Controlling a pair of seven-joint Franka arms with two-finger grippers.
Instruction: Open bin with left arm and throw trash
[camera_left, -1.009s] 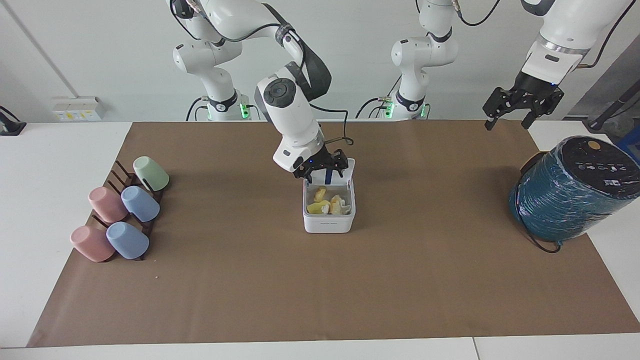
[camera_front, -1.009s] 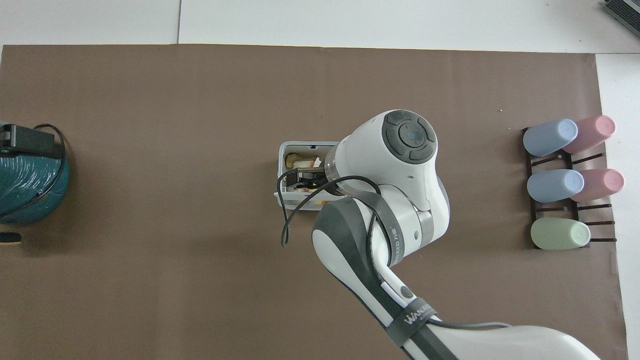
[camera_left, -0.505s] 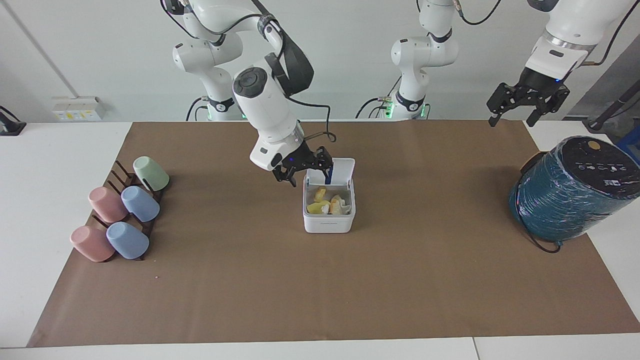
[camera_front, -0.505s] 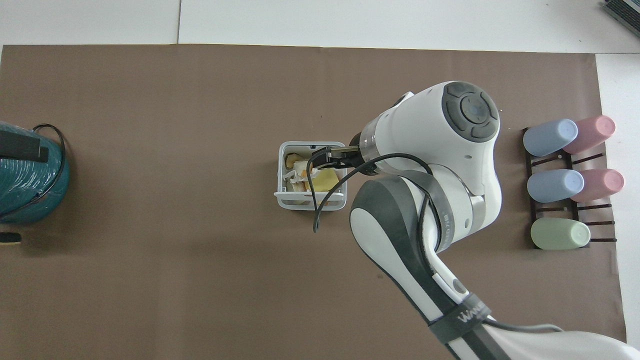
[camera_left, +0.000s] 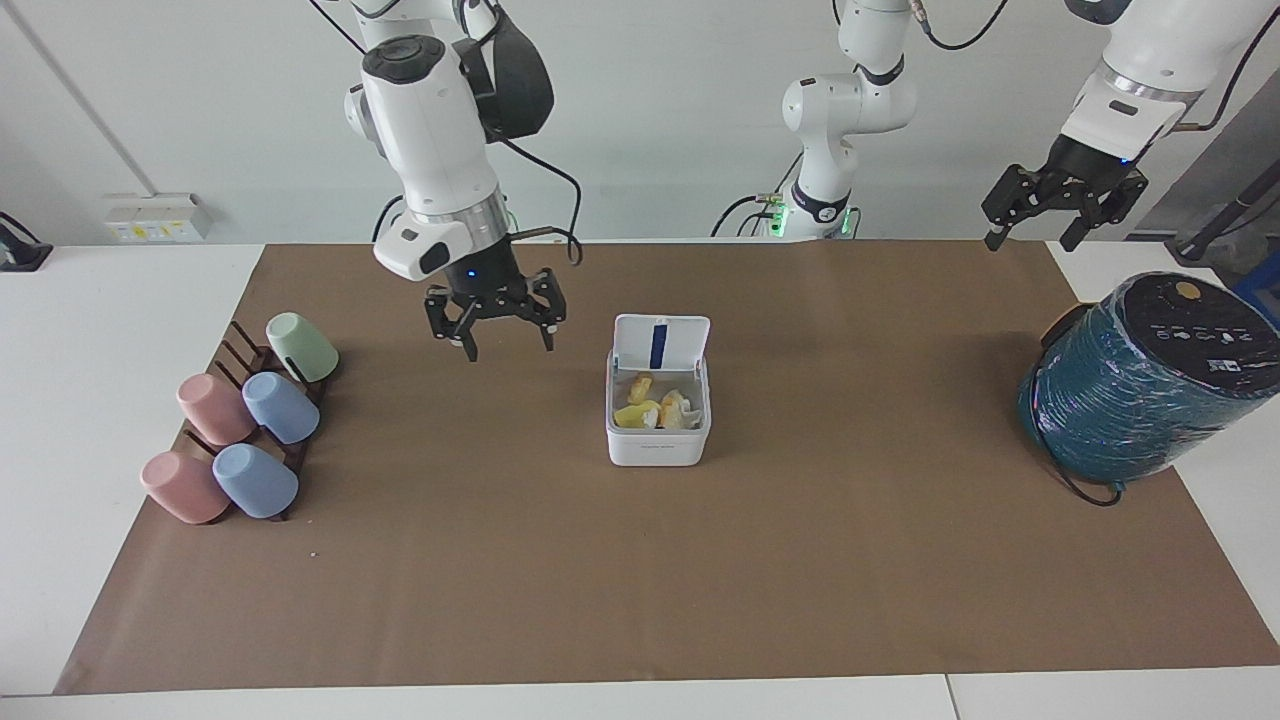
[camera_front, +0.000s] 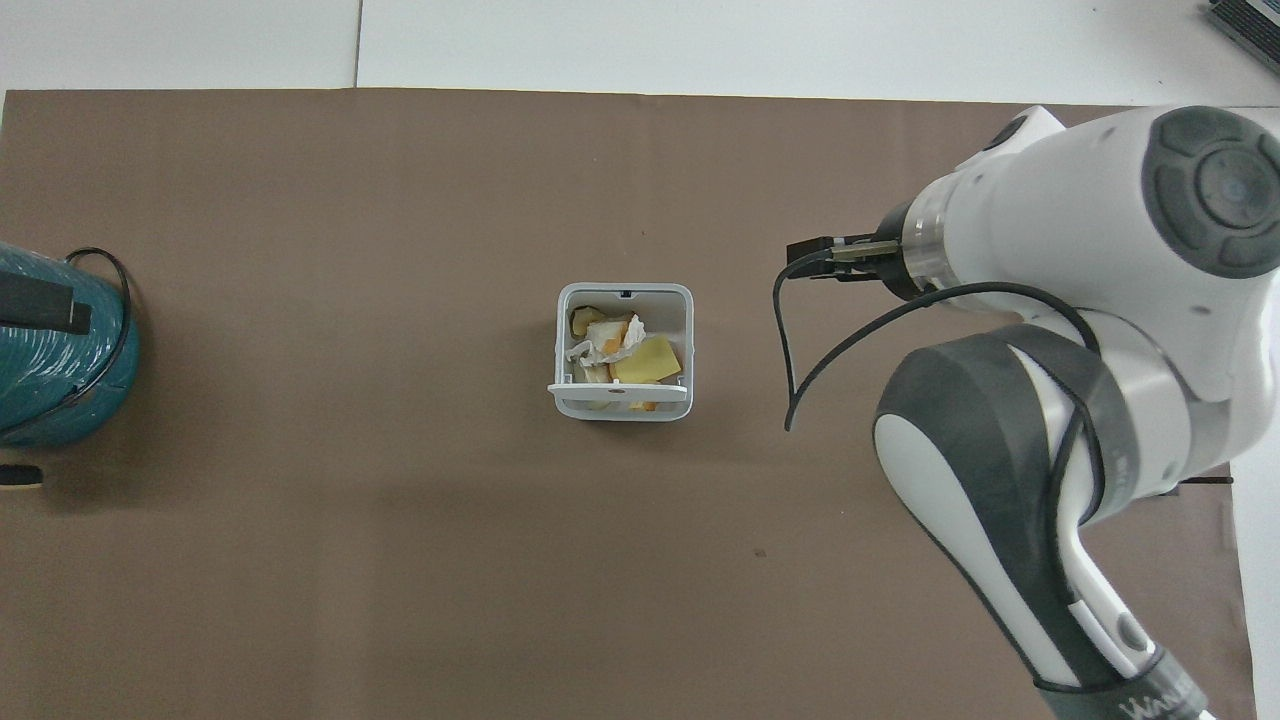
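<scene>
The white bin (camera_left: 656, 446) stands mid-mat with its lid (camera_left: 661, 343) upright and open. Inside lie a tan wedge (camera_front: 648, 360), a white paper wad (camera_front: 616, 343) and other yellowish bits (camera_left: 655, 410). My right gripper (camera_left: 509, 348) is open and empty, up in the air over the mat between the bin and the cups. In the overhead view its fingers stick out from under the right arm. My left gripper (camera_left: 1029, 240) is open and empty, raised over the mat's corner at the left arm's end, where that arm waits.
A big teal-wrapped cylinder (camera_left: 1140, 385) lies at the left arm's end and also shows in the overhead view (camera_front: 50, 370). Several pastel cups (camera_left: 245, 430) sit on a dark rack at the right arm's end. A brown mat (camera_left: 640, 580) covers the table.
My right gripper has left the bin, risen and swung toward the cups, empty. The trash stays in the bin. My left gripper has barely moved.
</scene>
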